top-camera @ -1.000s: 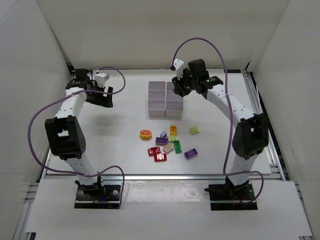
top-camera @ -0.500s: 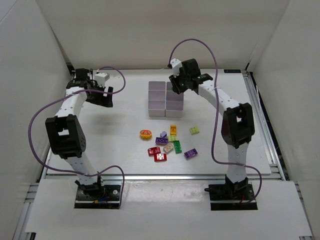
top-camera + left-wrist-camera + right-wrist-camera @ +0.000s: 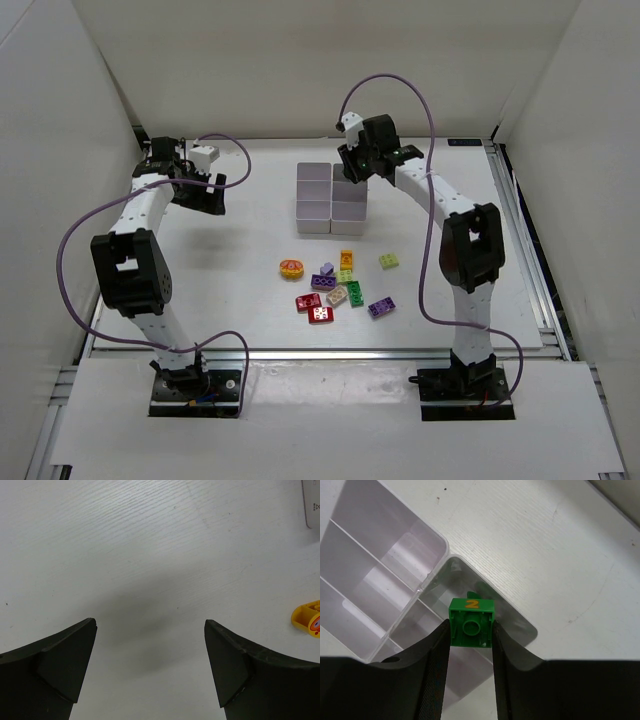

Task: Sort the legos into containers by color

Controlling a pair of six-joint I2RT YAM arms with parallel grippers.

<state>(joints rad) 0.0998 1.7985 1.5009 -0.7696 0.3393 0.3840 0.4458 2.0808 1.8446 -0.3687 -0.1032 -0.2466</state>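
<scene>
Right wrist: my right jaws clamp a green lego (image 3: pixel 471 627) marked "2" over the containers (image 3: pixel 385 535). My left jaws stand apart.

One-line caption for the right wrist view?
Right gripper holds a green brick over a corner compartment of the containers.

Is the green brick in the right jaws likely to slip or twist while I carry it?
The green brick looks like stiff moulded plastic, so it probably won't deform. It's pinched on smooth sides, so it might pivot. Small beside the box compartments, it's likely light.
</scene>
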